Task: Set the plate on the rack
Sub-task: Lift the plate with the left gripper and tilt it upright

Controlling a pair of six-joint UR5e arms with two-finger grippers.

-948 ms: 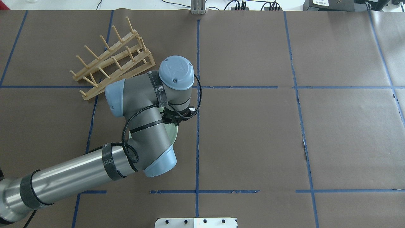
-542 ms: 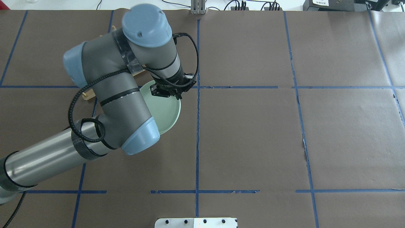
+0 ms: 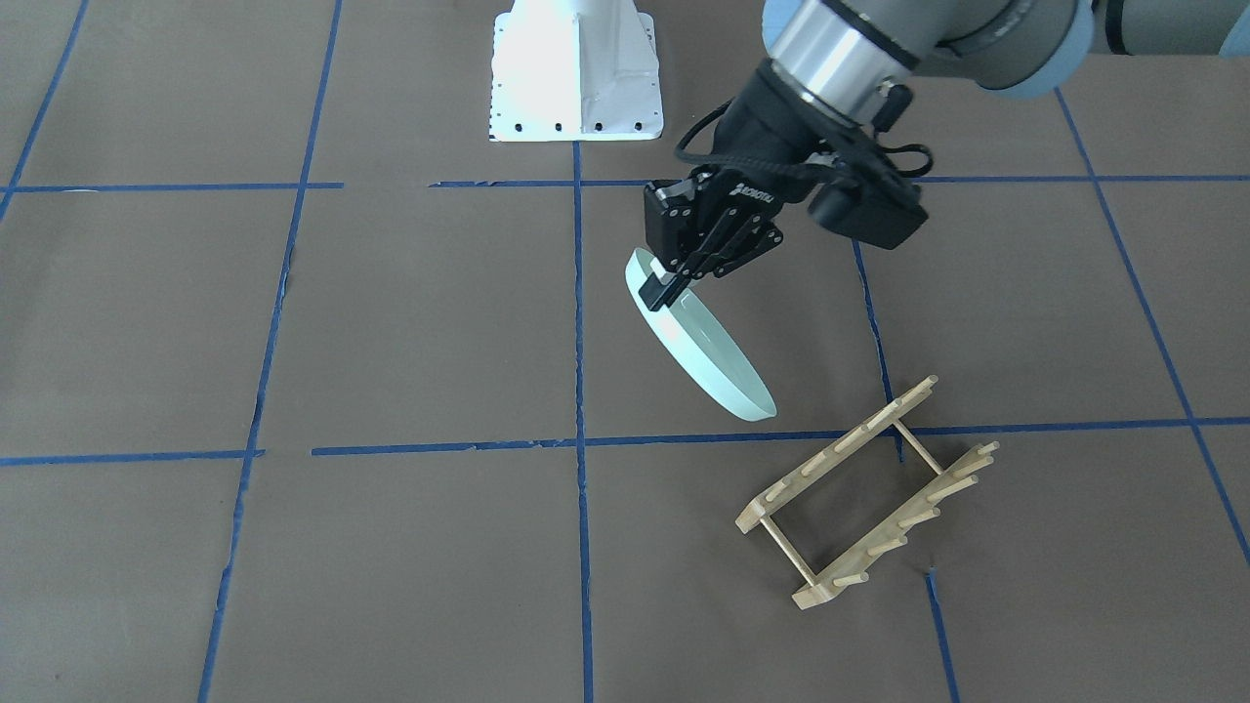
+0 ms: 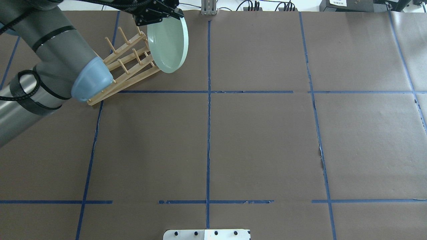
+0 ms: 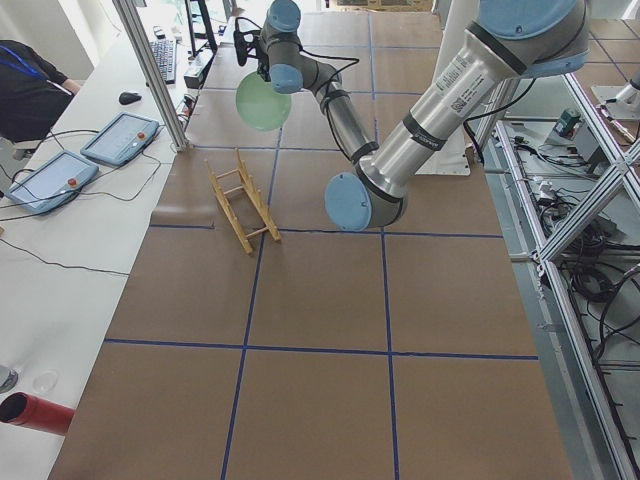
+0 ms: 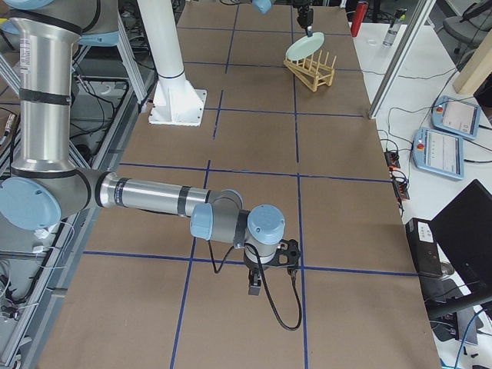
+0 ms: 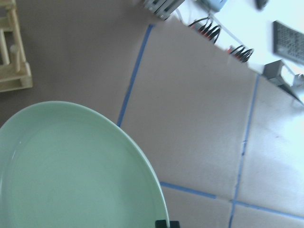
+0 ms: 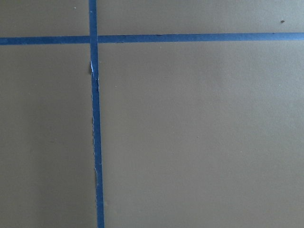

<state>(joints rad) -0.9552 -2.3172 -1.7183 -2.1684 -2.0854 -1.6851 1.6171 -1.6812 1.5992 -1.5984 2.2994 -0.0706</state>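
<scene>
Front view: your left gripper is clamped on the top rim of the mint-green plate, which hangs tilted in the air near the wooden dish rack. It's a thin rim hold, so a swing could slip it.

Overhead: the plate hides the rack's end pegs. Come down misaligned and it likely strikes a peg and shoves the rack across the table.

Right-side view: you cannot tell the right gripper state.

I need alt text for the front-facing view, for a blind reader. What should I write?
The left tool holds a mint-green plate by its rim, steeply tilted in the air. A wooden rack with pegs stands on the brown table, near the plate's lower edge but apart from it.
</scene>
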